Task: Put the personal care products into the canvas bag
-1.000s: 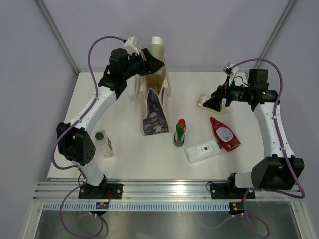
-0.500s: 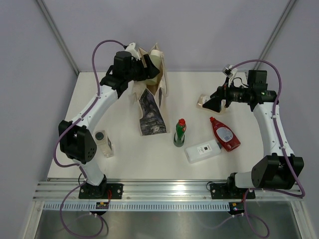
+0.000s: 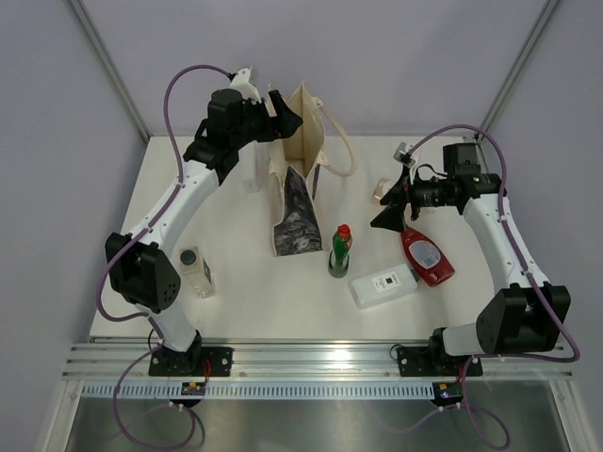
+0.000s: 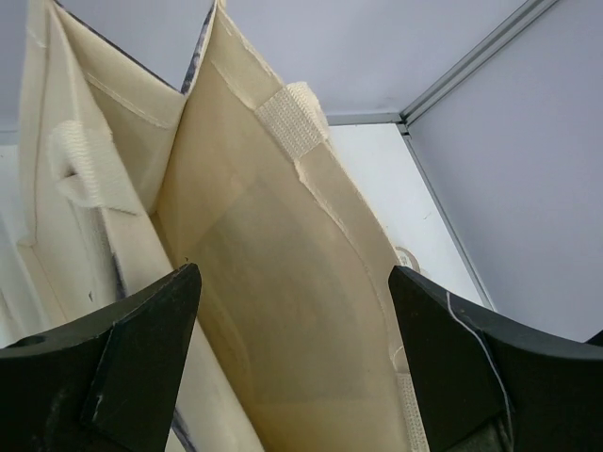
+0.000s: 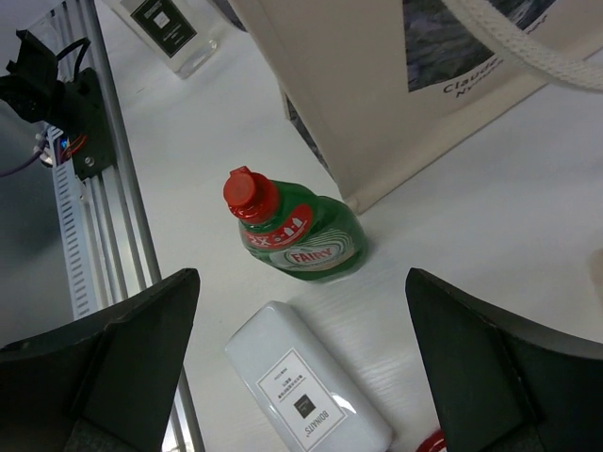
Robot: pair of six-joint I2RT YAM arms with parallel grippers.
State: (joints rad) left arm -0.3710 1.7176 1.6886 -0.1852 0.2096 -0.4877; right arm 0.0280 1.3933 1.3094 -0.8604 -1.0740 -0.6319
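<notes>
The canvas bag [image 3: 300, 179] stands upright at the back centre, mouth open, print facing front. My left gripper [image 3: 285, 115] is open and empty just above its mouth; the left wrist view looks down into the beige inside [image 4: 283, 282]. The white tube is out of view. My right gripper [image 3: 384, 205] is open and empty over the table, beside the amber bottle [image 3: 380, 191]. The green bottle [image 3: 339, 250] stands upright, with the white rectangular bottle [image 3: 383, 285] and the flat red bottle [image 3: 426, 254] lying nearby. The right wrist view shows the green bottle [image 5: 297, 235] and the white bottle [image 5: 306, 395].
The clear bottle with a black cap [image 3: 196, 270] stands at the left front, by the left arm. A metal rail [image 3: 320, 363] runs along the near table edge. Grey walls close the back and sides. One bag handle [image 3: 339, 151] hangs out to the right.
My left gripper held the white tube over the bag, lowered it into the mouth, and is now open with the tube gone from view. My right gripper moved left and down, toward the table.
</notes>
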